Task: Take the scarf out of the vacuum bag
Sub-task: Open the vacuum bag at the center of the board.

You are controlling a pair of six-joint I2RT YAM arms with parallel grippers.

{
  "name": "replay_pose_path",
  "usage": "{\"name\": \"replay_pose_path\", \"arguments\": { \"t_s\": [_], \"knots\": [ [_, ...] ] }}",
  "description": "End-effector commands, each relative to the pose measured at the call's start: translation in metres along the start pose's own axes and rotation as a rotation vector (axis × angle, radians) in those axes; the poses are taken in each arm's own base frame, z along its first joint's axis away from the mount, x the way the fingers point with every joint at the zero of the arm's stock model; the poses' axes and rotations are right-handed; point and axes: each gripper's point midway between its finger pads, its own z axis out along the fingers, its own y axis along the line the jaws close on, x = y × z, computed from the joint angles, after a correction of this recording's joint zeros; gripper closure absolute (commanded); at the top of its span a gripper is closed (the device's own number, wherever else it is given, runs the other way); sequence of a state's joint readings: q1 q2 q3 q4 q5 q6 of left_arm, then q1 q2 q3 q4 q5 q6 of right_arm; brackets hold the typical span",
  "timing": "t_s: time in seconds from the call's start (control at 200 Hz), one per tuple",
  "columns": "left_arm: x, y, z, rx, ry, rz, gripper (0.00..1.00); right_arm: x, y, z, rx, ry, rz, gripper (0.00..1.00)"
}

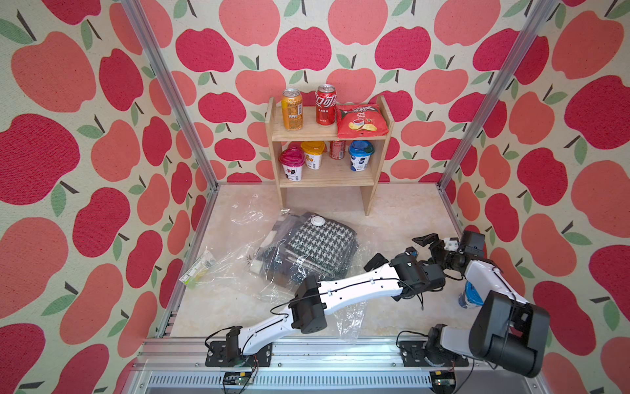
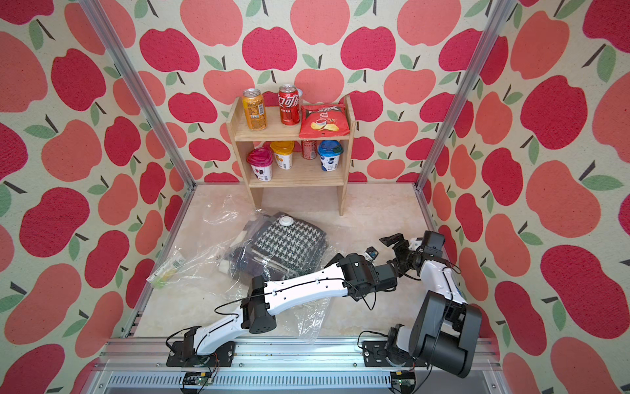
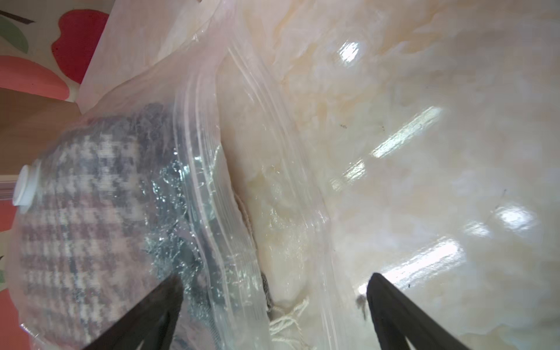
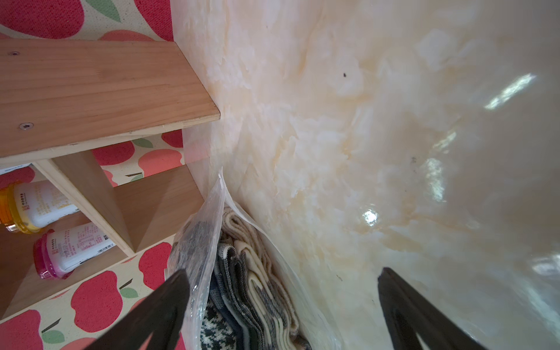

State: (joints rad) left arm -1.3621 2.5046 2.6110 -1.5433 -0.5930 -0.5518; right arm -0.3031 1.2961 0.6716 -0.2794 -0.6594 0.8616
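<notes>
left pincer (image 3: pixel 274 280) spread, empty | right pincer (image 4: pixel 283 271) spread, empty; both low in front of shelf (image 1: pixel 375 170), beside vacuum bag (image 1: pixel 238 259), likely ready to part its edge | scarf (image 1: pixel 320 245) folded inside bag, on table (image 1: pixel 409 211) just before shelf | extraction not yet begun

The vacuum bag (image 1: pixel 238 264) is clear, glossy plastic, creased and glinting, and its valve cap (image 1: pixel 317 221) is smooth white plastic. Inside, the scarf (image 1: pixel 320 245) is soft woven cloth with a yarn fringe. The bench (image 1: pixel 402 211) has a polished, marble-look sheen. The shelf (image 1: pixel 327 175) is bare matt wood with visible grain. The frame posts (image 1: pixel 163 78) are brushed metal and the fingers (image 3: pixel 391 309) are matt black.
</notes>
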Motion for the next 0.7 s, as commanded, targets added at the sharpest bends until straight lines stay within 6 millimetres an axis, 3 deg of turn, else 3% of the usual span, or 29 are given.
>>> {"name": "replay_pose_path", "arguments": {
  "t_s": [0.0, 0.325, 0.64, 0.695],
  "knots": [
    [0.032, 0.045, 0.002, -0.226, 0.097, 0.066, 0.03, -0.001, 0.007, -0.005, -0.027, 0.01, -0.018, 0.0],
    [0.043, 0.051, 0.024, -0.35, 0.108, 0.072, 0.01, 0.005, 0.003, -0.005, -0.046, 0.013, -0.004, 0.0],
    [0.034, 0.056, 0.001, -0.252, 0.049, 0.042, 0.79, 0.02, 0.01, -0.016, -0.098, 0.008, -0.09, 0.01],
    [0.034, 0.06, -0.004, -0.231, 0.046, 0.031, 0.86, 0.024, 0.015, -0.021, -0.113, 0.0, -0.12, 0.01]
  ]
}}
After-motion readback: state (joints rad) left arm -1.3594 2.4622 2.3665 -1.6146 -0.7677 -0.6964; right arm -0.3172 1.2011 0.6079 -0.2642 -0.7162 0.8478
